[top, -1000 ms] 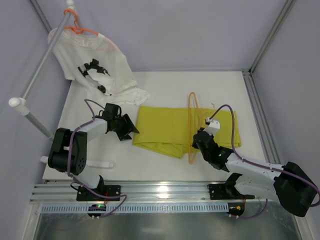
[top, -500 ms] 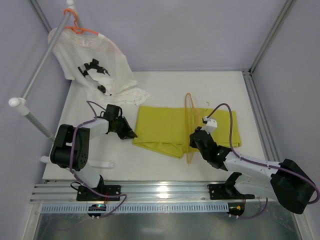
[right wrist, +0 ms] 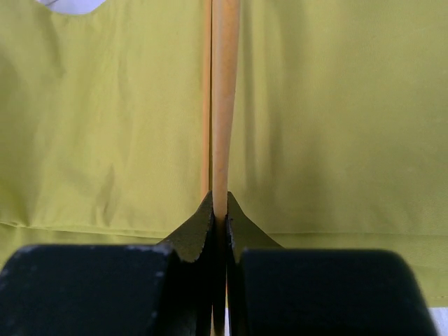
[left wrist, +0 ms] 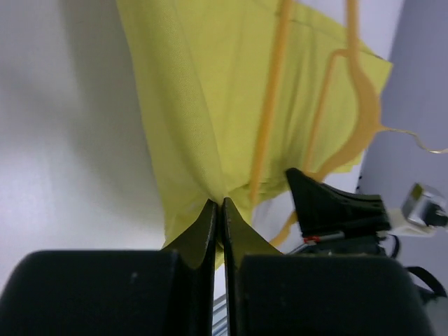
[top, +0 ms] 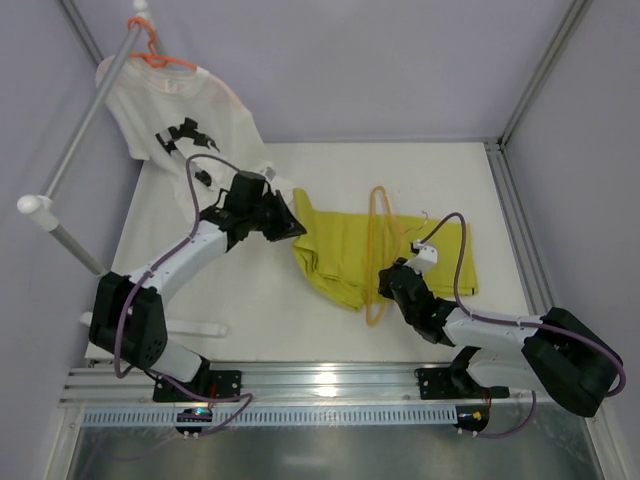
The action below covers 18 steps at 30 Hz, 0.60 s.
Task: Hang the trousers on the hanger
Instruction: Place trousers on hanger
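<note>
Left fingers (left wrist: 201, 231) pressed tight together on a pinch of cloth at the left edge of the trousers (top: 345, 255) — fabric gathers up toward them. Right fingers (right wrist: 196, 234) clamped on the thin bar of the hanger (right wrist: 225, 105) — it runs straight out between them over the yellow-green cloth. Trousers lie mid-worktop (top: 250, 300), hanger across them.

Left arm (top: 185, 255): extended from its base toward 1 o'clock. Left gripper (top: 298, 228): jaws closed, pinching a fold of the trousers (top: 345, 255). Right arm (top: 495, 328): lying low, reaching toward 10 o'clock. Right gripper (top: 386, 284): jaws closed on the hanger (top: 377, 215) bar.
</note>
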Tool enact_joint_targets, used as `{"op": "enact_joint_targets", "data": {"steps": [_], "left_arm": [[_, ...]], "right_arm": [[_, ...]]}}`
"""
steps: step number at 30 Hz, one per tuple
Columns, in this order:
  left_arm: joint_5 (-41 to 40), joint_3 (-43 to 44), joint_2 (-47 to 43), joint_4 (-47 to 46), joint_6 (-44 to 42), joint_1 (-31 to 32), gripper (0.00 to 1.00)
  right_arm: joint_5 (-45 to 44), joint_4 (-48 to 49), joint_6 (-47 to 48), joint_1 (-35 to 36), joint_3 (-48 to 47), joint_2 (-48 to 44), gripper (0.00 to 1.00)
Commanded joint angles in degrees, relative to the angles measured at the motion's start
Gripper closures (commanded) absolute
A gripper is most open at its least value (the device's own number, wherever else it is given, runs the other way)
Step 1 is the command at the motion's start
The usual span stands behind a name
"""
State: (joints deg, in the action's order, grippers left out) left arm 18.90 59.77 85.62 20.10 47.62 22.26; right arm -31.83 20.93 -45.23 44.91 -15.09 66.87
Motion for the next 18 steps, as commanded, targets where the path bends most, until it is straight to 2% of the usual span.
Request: {"op": "enact_joint_targets", "data": {"steps": [1, 5, 11, 18], "left_arm": [[-0.08, 7.45, 0.06, -2.34, 3.27, 5.58, 0.99], [-1.84, 15.36, 6.47, -3.05, 6.60, 10.51, 0.99], [-1.84, 28.37, 21.76, -4.36, 10.82, 17.19, 1.00], [-4.13, 42.27, 36.80, 1.70, 12.59, 20.97, 0.99]], "right_arm": [[1.60, -1.07, -0.12, 0.45, 1.82, 1.33, 0.96], [1.69, 0.69, 0.58, 0.45, 2.35, 2.21, 0.96], [2.39, 4.20, 0.94, 0.45, 3.05, 4.41, 0.96], [2.74, 5.61, 1.20, 0.45, 3.40, 5.20, 0.96]]}}
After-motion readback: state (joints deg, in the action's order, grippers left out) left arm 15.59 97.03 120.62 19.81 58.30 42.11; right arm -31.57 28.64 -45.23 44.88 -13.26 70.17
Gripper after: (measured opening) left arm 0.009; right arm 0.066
